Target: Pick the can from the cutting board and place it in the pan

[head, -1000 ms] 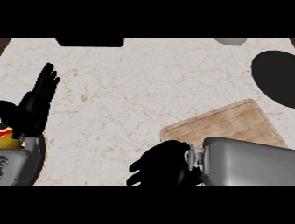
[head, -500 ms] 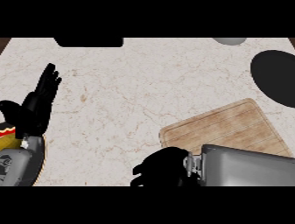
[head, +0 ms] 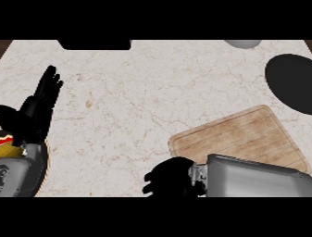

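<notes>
Can: not visible anywhere in the head view. Cutting board (head: 244,139) shows a bare wooden top; its near corner is covered by the right forearm. If the can is present it is most likely inside or under the right hand (head: 174,178), which sits at the board's near-left corner, fingers curled into a dark clump. Whether they wrap the can, cannot tell.

Pan (head: 298,83): dark, round, at the counter's right edge, beyond the board. From the right hand it lies up and to the right, across the full diagonal of the board. That diagonal is the line the coming carry depends on, by my reading.

Right hand is far nearer to both board and pan. Left hand (head: 32,113) rests open, fingers straight up, at the left side, well apart from everything relevant.

Can's long axis: unknown, hidden.
</notes>
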You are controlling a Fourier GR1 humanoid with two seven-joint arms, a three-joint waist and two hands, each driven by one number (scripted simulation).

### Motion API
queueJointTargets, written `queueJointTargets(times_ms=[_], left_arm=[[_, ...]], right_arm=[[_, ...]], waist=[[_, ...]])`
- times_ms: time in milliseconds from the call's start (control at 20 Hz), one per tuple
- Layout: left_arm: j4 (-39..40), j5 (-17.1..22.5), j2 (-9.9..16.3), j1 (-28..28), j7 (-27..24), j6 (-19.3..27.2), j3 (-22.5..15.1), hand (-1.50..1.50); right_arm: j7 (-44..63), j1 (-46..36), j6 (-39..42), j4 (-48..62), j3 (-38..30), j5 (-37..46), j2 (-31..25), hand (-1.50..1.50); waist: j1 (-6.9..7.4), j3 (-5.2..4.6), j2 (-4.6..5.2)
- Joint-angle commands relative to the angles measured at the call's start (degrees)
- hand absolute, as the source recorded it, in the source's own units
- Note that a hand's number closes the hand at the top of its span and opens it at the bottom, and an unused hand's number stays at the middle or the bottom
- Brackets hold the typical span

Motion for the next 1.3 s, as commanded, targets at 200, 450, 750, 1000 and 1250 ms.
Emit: queueJointTargets(times_ms=[200, 450, 750, 1000, 1250], left_arm=[[1.91, -0.98, -1.54, 1.01, -2.18, -0.26, 0.23, 0.00], [-0.04, 1.10, 0.88, 2.12, -1.75, -3.10, 3.20, 0.00], [0.15, -1.27, -1.68, 0.17, 0.16, -0.42, 1.04, 0.00], [0.38, -0.61, 0.37, 2.35, -0.03, 0.92, 4.67, 0.00], [0.58, -0.27, 0.79, 4.04, -0.20, 1.16, 5.79, 0.00]], right_arm=[[-8.13, 2.13, -0.92, -1.88, 5.74, 3.14, -0.09, 1.50], [-11.89, 2.12, -4.06, 2.30, 4.06, 4.05, -1.12, 1.50], [-0.77, 6.02, -3.97, 8.70, -5.58, -1.13, -0.46, 1.50], [18.02, 11.14, -7.02, 21.45, -24.99, -8.16, -8.06, 1.50], [38.30, 10.70, -17.81, 27.25, -40.87, -11.00, -4.61, 1.50]], waist=[[-0.17, 0.18, 0.36], [0.13, 0.19, 0.30], [-1.18, 0.20, 0.44], [-10.40, 0.65, 0.44], [-9.57, 0.55, -1.22]])
